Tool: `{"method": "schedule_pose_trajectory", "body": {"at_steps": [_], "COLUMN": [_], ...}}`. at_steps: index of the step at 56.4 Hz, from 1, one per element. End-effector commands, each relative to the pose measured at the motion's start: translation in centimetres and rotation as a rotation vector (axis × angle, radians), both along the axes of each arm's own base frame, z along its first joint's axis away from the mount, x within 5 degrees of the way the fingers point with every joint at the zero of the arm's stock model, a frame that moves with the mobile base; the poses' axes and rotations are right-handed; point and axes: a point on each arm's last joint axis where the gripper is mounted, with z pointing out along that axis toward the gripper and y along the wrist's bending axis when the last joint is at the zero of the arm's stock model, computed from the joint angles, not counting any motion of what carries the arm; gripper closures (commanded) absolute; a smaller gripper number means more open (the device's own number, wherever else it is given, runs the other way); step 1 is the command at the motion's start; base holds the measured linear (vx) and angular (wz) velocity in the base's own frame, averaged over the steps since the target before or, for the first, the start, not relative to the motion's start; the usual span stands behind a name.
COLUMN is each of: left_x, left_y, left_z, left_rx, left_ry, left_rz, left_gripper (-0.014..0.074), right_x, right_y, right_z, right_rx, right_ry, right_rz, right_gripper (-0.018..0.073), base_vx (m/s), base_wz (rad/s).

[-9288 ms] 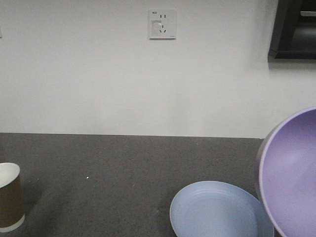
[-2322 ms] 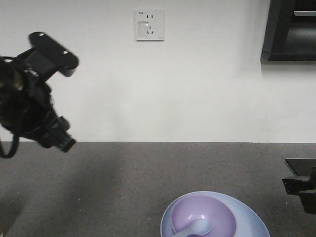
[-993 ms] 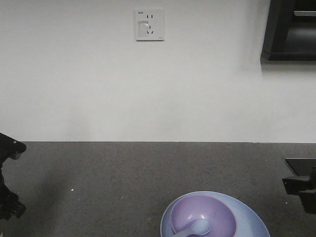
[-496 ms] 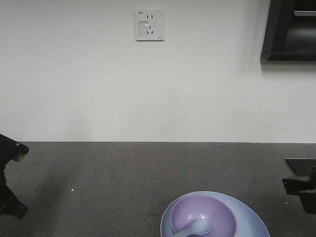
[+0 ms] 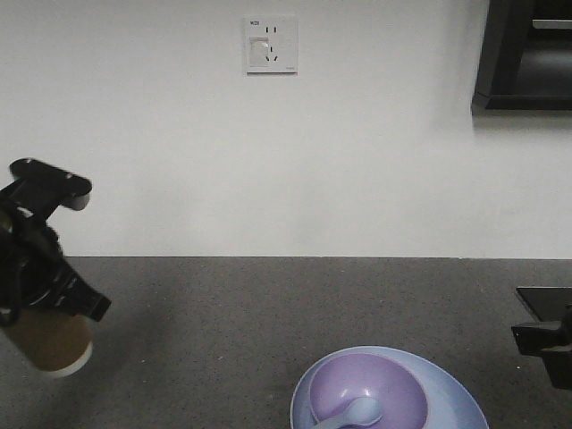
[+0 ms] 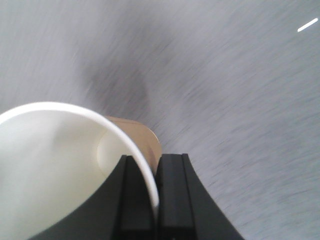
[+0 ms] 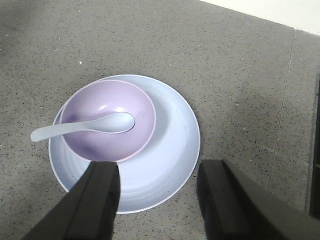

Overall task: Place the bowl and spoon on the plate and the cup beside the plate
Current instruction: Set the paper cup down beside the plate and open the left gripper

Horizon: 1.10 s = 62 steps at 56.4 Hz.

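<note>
Pinching cup point(image 6: 65, 165) wall between closed fingers, left claw point(image 6: 152, 200) carries it above bench point(image 5: 223, 340), apparently bound beside plate point(image 7: 170, 160). Right claw point(image 7: 157, 200) hangs wide, empty, right of plate. Bowl point(image 7: 107, 120) sits on plate; spoon point(image 7: 82, 127) rests in bowl.

A white wall socket point(image 5: 271, 44) is sitting high on the pale wall point(image 5: 268, 161). A dark speckled countertop point(image 5: 250, 322) is stretching below, and a black cabinet point(image 5: 523, 54) is hanging at upper right.
</note>
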Motion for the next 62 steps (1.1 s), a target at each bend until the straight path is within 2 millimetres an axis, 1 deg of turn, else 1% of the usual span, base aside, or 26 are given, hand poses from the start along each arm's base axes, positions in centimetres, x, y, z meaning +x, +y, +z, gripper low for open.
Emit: {"method": "schedule_pose_trajectory", "body": {"at_steps": [1,6,11,17,20,29,37,45,55,62], "left_x": [-1.3,-1.6,-1.7,-1.8,-1.8,-1.2,-1.2,-1.6,-1.9,-1.9], "left_y": [-2.2,-4.5,-6.9,-9.9,-11.0,-13.9,-15.6,-16.7,-17.4,-17.4], "left_z": [3.7,4.0,3.5,2.0,1.2,-1.6,-3.3,-3.6,-3.9,-4.2], "left_rx": [-0.076,-0.102,-0.106,-0.097,-0.086,-0.052,-0.034,-0.050,-0.050,-0.041], "left_ry": [-0.152,-0.154,-0.128,-0.092,-0.072,-0.013,0.027,0.012,0.015,0.031], "left_rz": [-0.078,-0.127,-0.181,-0.254,-0.278,-0.330,-0.355,-0.375,-0.389,-0.384], "left_gripper": [0.0597,0.0596,0.0596,0.0596,0.0596,0.0596,0.0596,0.0596,0.0596,0.0596], "right_x": [-0.1,-0.1,-0.1,-0.1,-0.2,-0.2,-0.2,-0.2,-0.2,-0.2], "right_y": [0.0,0.0,0.0,0.0,-0.1,-0.1,-0.1,-0.1,-0.1,-0.1], "right_z": [1.5,1.5,1.5,1.5,1.5,1.5,1.5,1.5,1.4,1.4], "right_rx": [0.023,0.023,0.023,0.022,0.020,0.019,0.017,0.017,0.016,0.015], "right_ry": [-0.099,-0.099,-0.099,-0.096,-0.094,-0.094,-0.093,-0.093,-0.091,-0.086], "right_rz": [-0.004,-0.004,-0.004,-0.003,-0.003,-0.004,-0.004,-0.004,-0.004,-0.003], "right_gripper": [0.0150,0.0150,0.0150,0.0150,0.0150,0.0150,0.0150,0.0150,0.0150,0.0150], "base_vx": [0.00,0.00,0.00,0.00,0.00,0.00,0.00,0.00,0.00,0.00], "base_wz": [0.00,0.00,0.00,0.00,0.00,0.00,0.00,0.00,0.00,0.00]}}
